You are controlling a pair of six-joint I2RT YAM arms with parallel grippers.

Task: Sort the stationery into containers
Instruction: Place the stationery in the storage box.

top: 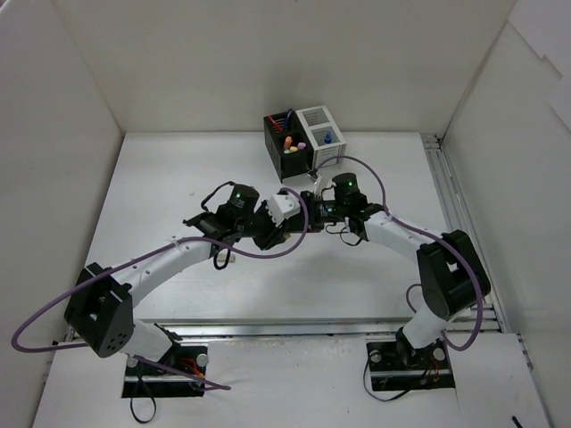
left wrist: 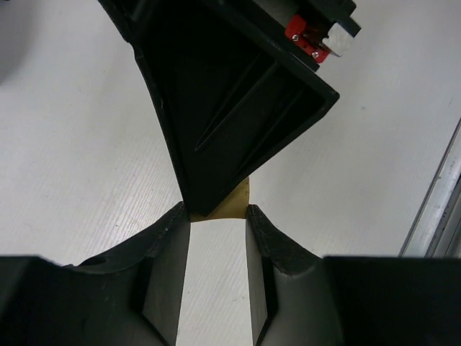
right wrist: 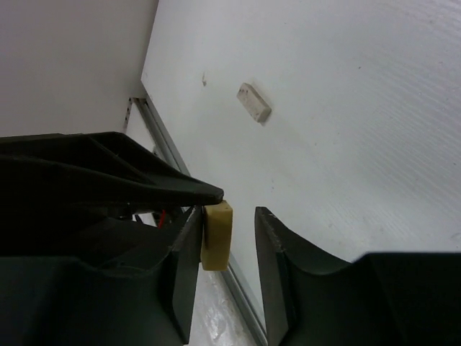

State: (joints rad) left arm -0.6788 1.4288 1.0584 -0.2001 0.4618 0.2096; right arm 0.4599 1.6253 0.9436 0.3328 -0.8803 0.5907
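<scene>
Tan eraser [right wrist: 217, 235] is seen between the fingers of right gripper [right wrist: 229, 249], touching 1 finger, jaws slightly apart; a firm hold cannot be confirmed. Left gripper [left wrist: 218, 223] is nearly closed, with the same eraser between its fingers, tip-to-tip with the right near table centre. 2nd eraser [right wrist: 255, 102] lies loose, well apart. Containers sit at the far edge: black cube [top: 285, 145] holds highlighters and pens, white cube [top: 323, 135] a blue-capped item.

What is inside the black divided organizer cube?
In the black divided organizer cube: pink, orange and yellow highlighter ends, thin red and blue pens behind. Their lower parts are hidden by its walls.
</scene>
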